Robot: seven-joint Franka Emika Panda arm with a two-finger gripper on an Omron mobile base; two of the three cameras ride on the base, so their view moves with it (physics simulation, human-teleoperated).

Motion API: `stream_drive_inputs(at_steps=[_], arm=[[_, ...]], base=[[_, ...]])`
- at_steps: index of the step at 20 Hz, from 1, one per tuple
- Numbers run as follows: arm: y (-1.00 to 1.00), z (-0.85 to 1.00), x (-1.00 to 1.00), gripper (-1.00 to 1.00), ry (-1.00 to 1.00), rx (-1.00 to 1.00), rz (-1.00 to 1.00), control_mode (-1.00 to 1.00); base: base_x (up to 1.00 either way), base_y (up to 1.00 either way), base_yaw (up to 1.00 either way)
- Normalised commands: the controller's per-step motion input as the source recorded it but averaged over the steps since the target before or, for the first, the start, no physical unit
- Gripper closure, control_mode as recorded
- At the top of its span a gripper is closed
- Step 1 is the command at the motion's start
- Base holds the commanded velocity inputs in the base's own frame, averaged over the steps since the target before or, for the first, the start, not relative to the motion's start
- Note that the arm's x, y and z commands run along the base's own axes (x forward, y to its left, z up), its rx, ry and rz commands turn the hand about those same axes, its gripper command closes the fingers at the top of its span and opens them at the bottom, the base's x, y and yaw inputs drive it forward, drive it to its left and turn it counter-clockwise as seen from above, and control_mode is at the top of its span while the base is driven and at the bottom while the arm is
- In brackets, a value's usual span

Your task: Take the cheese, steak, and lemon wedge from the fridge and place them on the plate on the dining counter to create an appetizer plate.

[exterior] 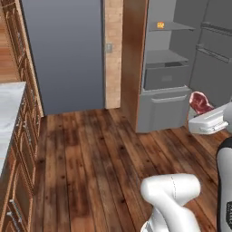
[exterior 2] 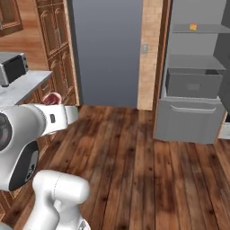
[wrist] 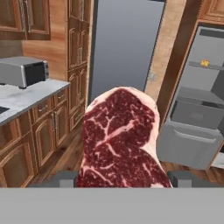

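I hold the steak (wrist: 121, 140) upright between my two fingertips (wrist: 65, 178), my gripper (wrist: 122, 179) clamped on its lower edge, the jaws set wide by the slab's breadth. The marbled red meat with its whitish fat rim stands in the middle of the hand view and hides part of the floor beyond it. In the left base view the steak (exterior: 200, 102) rises above my white wrist at the right edge; in the right base view its tip (exterior 2: 52, 98) peeps over my forearm at the left.

Ahead to the right stands the fridge (exterior: 172, 68), open, with its grey shelves and a grey drawer (exterior 2: 194, 82) pulled partly out. The cheese (exterior 2: 193, 27) sits on the upper shelf, a small orange spot, also seen from the left base (exterior: 160, 25) and the hand (wrist: 204, 63). A tall grey-blue panel (exterior 2: 108, 49) and a pale brick column (exterior 2: 149, 54) stand between the fridge and the wooden cabinets (wrist: 52, 122). A toaster oven (wrist: 22, 72) rests on the grey counter (wrist: 26, 94) to my left. Bare wood-plank floor (exterior: 95, 163) lies between me and the fridge.
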Motion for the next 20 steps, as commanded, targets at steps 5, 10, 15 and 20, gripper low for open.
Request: stream_drive_inputs(at_steps=[5,10,15,20], arm=[[0.00,0.00,0.00,1.00,0.00,0.00,0.00,1.00],[0.00,0.00,0.00,1.00,0.00,0.00,0.00,1.00],[0.00,0.00,0.00,1.00,0.00,0.00,0.00,1.00],[0.00,0.00,0.00,1.00,0.00,0.00,0.00,1.00]], base=[[-1.00,-0.65,-0.01],[-1.00,-0.52,0.00],[-1.00,-0.43,0.00],[-1.00,-0.35,0.00]])
